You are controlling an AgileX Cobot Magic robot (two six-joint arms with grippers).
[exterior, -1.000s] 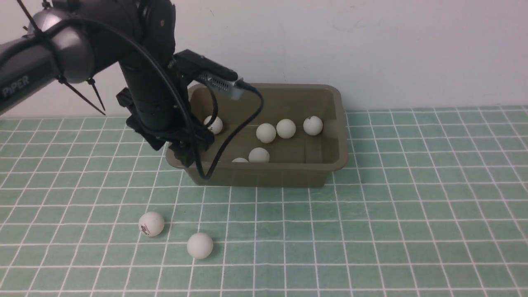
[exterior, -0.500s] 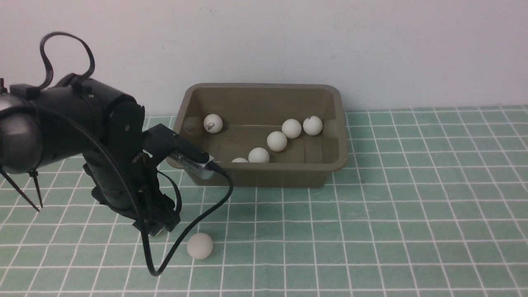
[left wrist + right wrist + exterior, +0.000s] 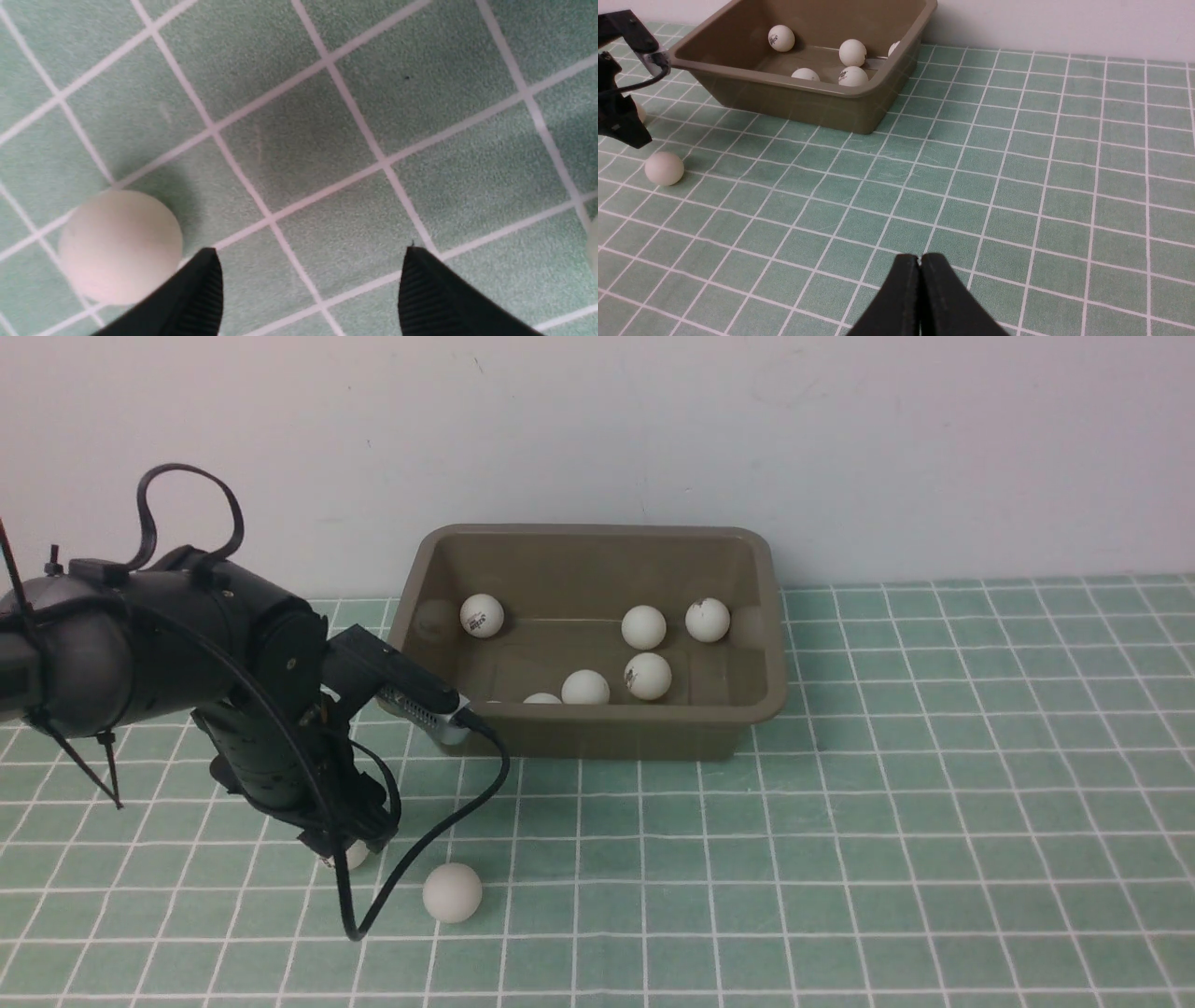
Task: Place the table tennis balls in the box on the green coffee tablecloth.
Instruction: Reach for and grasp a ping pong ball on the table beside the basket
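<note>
Spread wide, the left gripper (image 3: 310, 254) hangs low over the cloth (image 3: 840, 859) with nothing between its black fingers (image 3: 201, 289). The nearest ball (image 3: 120, 246) lies just beside one fingertip, outside the gap, so the pickup looks only roughly lined up. The right gripper (image 3: 920, 261) is pressed together and empty, hovering over bare cloth well apart from the box (image 3: 607, 737). Most of the work looks done: six balls (image 3: 643, 626) show inside the box, one of them barely clearing the near side, which may hide more on the floor behind it. Two are left outside, both on the cloth in front of the box's left corner. One is the ball by the left gripper, mostly hidden behind it in the front view, and a second ball (image 3: 453, 892) sits just beside it in the open. Each ball is small, round and matte white, and a few carry a small dark logo. All are far smaller than the box, an olive-brown tub with rounded corners and a flared rim, standing toward the back of the mint-green, white-gridded cloth by the wall.
</note>
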